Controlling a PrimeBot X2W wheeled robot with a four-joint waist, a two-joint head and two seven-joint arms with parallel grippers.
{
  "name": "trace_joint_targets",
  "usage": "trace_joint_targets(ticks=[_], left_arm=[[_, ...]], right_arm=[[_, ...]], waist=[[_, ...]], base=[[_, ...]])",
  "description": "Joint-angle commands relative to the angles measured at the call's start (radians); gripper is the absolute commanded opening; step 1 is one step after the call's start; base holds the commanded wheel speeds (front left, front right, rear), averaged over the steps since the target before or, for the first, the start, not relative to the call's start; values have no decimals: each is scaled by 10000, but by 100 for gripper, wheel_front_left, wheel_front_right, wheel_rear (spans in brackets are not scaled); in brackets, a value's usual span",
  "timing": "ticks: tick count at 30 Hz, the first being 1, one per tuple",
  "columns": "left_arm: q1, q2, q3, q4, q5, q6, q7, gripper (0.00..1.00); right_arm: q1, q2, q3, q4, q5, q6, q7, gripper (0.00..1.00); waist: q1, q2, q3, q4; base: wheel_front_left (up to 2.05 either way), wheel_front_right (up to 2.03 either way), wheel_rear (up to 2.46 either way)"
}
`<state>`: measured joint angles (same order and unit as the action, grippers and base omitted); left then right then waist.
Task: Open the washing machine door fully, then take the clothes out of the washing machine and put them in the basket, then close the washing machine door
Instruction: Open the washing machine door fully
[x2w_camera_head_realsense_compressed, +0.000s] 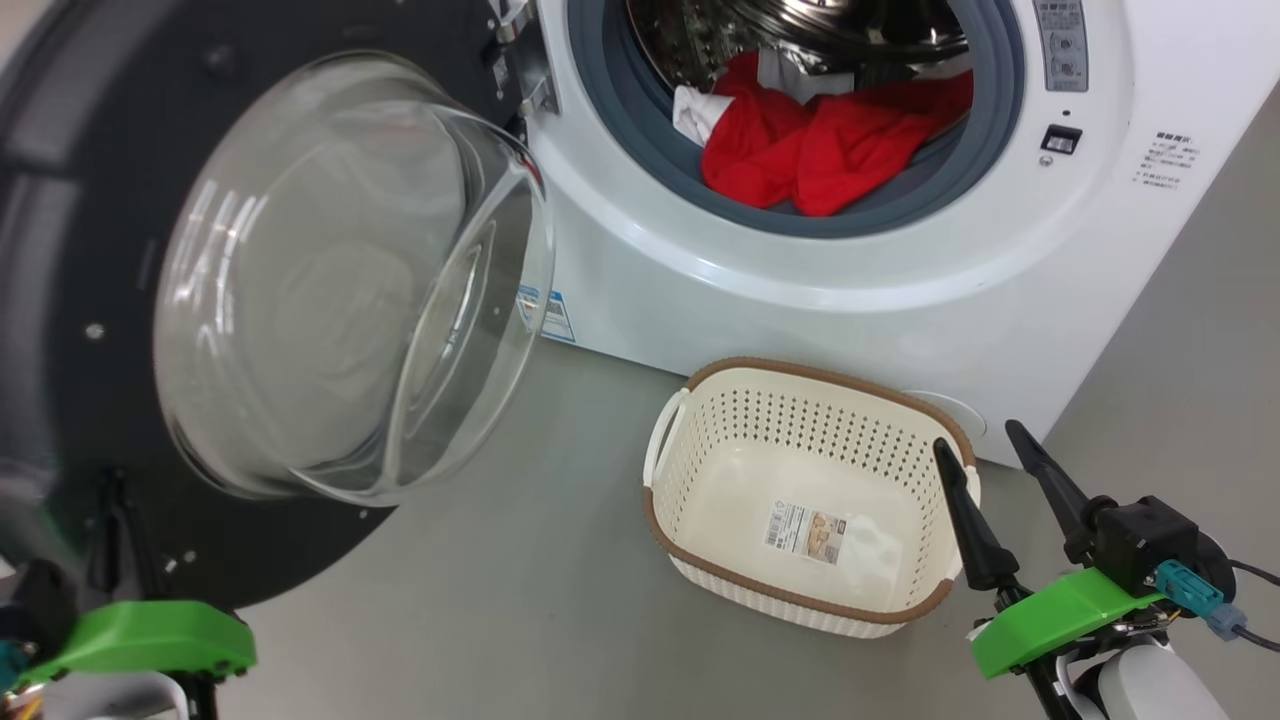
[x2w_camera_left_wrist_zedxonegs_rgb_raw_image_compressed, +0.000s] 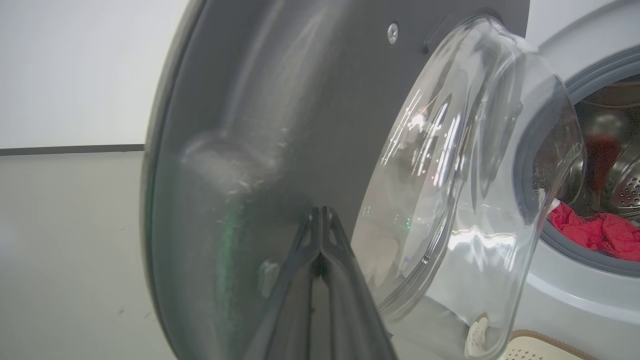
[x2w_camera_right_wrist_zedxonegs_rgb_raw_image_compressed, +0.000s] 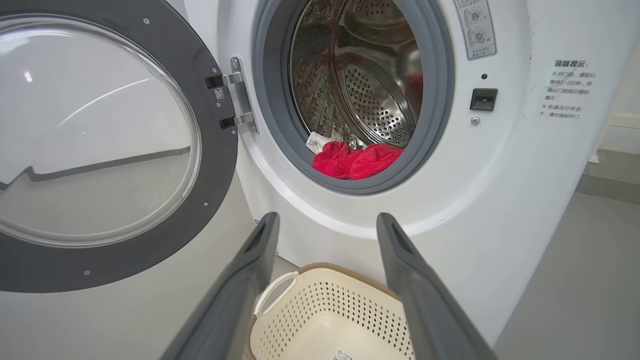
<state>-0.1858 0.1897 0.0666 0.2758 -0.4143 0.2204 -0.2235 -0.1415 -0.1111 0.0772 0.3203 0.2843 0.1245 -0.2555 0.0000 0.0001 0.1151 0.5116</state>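
Right wrist view: the bright red soft fabric clothes (x2w_camera_right_wrist_zedxonegs_rgb_raw_image_compressed: 357, 161), light, limp and likely to trail, heap at the drum mouth of the big white washing machine (x2w_camera_right_wrist_zedxonegs_rgb_raw_image_compressed: 500, 190), so I would pinch a bunched fold with the wide-spread, empty right pincer (x2w_camera_right_wrist_zedxonegs_rgb_raw_image_compressed: 327, 217), while the left pincer (x2w_camera_left_wrist_zedxonegs_rgb_raw_image_compressed: 320, 212) is closed on nothing.

A plain white wall (x2w_camera_left_wrist_zedxonegs_rgb_raw_image_compressed: 75, 70) rises above a thin dark skirting strip (x2w_camera_left_wrist_zedxonegs_rgb_raw_image_compressed: 70, 149). Below the strip, a smooth pale grey floor (x2w_camera_left_wrist_zedxonegs_rgb_raw_image_compressed: 65, 250) spreads out under soft, even indoor light, carrying a few small dark scuffs (x2w_camera_left_wrist_zedxonegs_rgb_raw_image_compressed: 120, 312) some way out from the strip.
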Motion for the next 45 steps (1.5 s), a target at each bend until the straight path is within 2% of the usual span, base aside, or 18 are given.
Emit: trace_joint_targets(ticks=[1,8,15,21,29,34,35,36,37,38,41,43,45], left_arm=[[-586,532,591,33,-58,23,-163,0],[-1241,732,989,822,-3,-138,-352,0],[-1934,894,1834,1619,104,-364,-379,0],[-2358,961,2685,2202,367,-813,-381,0],[-2437,749,3333,2369,930,-1248,-382,0],[-2379,467,3528,2020,1380,-1395,-382,0],[-2337,389,3568,1856,1469,-1404,-382,15],[-2279,286,3608,1682,1525,-1429,-382,38],[-2213,170,3661,1471,1560,-1451,-382,74],[-2135,67,3700,1203,1621,-1475,-382,100],[-1977,-122,3761,598,1743,-1561,-382,100],[-1744,-418,3728,-439,1918,-1766,-382,100],[-1672,-531,3659,-775,1908,-1914,-382,100]], right_arm=[[-21,-115,241,-284,-145,62,-63,100],[-78,-319,325,-304,-204,62,-63,100],[-163,-587,392,-355,-269,62,-63,100],[-248,-787,579,-364,-237,62,-63,100],[-377,-920,851,-336,-36,62,-63,100],[-430,-925,984,-298,111,62,-63,100],[-437,-908,986,-297,138,62,-63,100],[-439,-884,983,-298,163,62,-63,100],[-439,-855,964,-308,184,62,-63,100],[-439,-820,935,-325,200,62,-63,100],[-430,-710,886,-386,224,62,-63,100],[-426,-560,815,-519,282,62,-63,100],[-420,-514,770,-559,287,62,-63,100]], waist=[[0,-1,130,-51],[0,-1,440,-80],[0,-1,729,-97],[0,-1,917,-190],[0,-1,990,-358],[0,-1,923,-458],[0,-1,896,-481],[0,-1,860,-506],[0,-1,818,-533],[0,-1,780,-563],[0,-1,678,-643],[0,-1,535,-831],[0,-1,482,-903]], base=[[0,0,0],[0,0,0],[0,0,0],[0,0,0],[0,0,0],[0,0,0],[0,0,0],[0,0,0],[0,0,0],[0,0,0],[0,0,0],[0,0,0],[0,0,0]])
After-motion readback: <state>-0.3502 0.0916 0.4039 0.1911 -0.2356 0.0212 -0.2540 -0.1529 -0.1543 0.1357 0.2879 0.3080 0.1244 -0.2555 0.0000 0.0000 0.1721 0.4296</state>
